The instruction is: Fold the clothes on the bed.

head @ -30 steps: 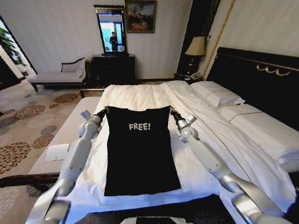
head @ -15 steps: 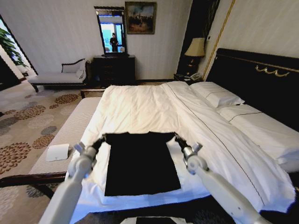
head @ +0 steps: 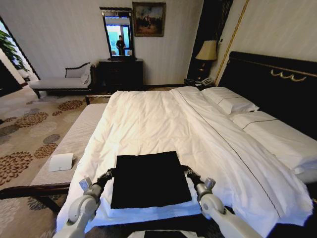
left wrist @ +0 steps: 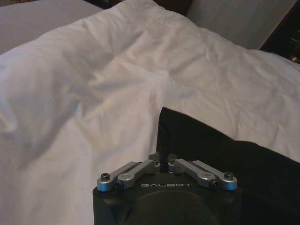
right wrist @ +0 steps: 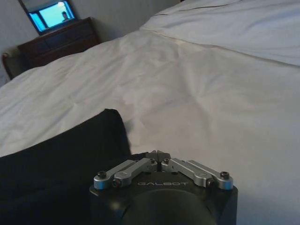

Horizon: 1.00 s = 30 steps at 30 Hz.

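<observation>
— Starting at the left: what sits off the mattress?

— One striped bench (head: 74, 141) along the bed's left side, with one white pad (head: 61, 162) on it.

— And the arms?

— Two. The left gripper (head: 110, 173) is pinched together on the left edge of the T-shirt (head: 148, 178); the left wrist view shows its tips meeting on the black cloth (left wrist: 220, 154).

— How many garments?

— One, folded into a black rectangle with no lettering showing, at the near end of the bed (head: 148, 119).

— The right side?

— The right gripper (head: 186, 171) is clamped on the shirt's right edge (right wrist: 61, 154). Farther right, two pillows (head: 230, 101) lie by the headboard.
</observation>
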{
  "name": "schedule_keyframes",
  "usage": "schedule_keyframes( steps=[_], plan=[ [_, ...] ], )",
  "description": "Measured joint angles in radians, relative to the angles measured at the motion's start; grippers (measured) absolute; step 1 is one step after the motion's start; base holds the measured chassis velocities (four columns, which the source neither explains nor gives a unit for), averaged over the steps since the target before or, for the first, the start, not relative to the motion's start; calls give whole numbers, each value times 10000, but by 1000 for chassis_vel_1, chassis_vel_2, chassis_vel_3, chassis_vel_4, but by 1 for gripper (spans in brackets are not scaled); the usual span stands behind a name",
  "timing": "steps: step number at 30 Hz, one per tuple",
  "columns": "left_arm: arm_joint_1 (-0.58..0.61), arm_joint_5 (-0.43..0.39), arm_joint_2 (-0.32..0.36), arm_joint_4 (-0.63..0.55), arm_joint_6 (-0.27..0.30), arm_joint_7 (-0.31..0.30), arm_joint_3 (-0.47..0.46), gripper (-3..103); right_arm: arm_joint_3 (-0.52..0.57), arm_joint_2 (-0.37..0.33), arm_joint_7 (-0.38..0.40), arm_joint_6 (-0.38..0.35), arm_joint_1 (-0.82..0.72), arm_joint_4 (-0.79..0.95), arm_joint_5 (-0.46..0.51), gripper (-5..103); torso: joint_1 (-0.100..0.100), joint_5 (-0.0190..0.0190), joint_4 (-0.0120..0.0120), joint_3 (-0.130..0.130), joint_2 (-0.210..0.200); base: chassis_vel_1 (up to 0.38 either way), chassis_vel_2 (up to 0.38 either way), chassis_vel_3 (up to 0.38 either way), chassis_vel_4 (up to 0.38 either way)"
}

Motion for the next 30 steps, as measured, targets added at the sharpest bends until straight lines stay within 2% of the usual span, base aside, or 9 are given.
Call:
schedule_keyframes(
  steps=[10,19,21,22,24,25,26,29,30],
  plan=[
    [678,45,-280,-737,187,-19,-413,2,186,14,146,51,-829,695,-409,0,0,1,-1,0,0,0,0,0,0],
    [1004,383,-434,-669,157,-2,-232,1,190,240,567,43,-874,541,-1010,0,0,0,0,0,0,0,0,0,0],
    [1021,427,-508,-649,149,-39,-262,12,173,390,1241,-229,-847,555,-1393,-3,-1,0,1,0,-1,0,0,0,0],
    [1039,428,-516,-677,156,-41,-313,12,191,444,1472,-379,-877,627,-1472,2,0,-1,-1,0,-1,0,0,0,0],
    [1144,418,-528,-876,182,22,-476,23,295,576,1841,-612,-1006,894,-1499,13,0,-1,-1,1,-1,0,0,0,0],
    [1144,418,-528,-876,182,22,-476,23,295,576,1841,-612,-1006,894,-1499,13,0,-1,-1,1,-1,0,0,0,0],
    [1212,410,-529,-987,182,90,-578,28,388,644,1984,-703,-1089,1067,-1475,13,-1,0,-1,1,-1,0,0,0,0],
    [1312,289,-504,-1238,120,299,-1018,39,698,813,2295,-888,-1328,1623,-1277,30,-2,-2,0,0,-1,0,0,0,0],
    [1312,289,-504,-1238,120,299,-1018,39,698,813,2295,-888,-1328,1623,-1277,30,-2,-2,0,0,-1,0,0,0,0]
  ],
)
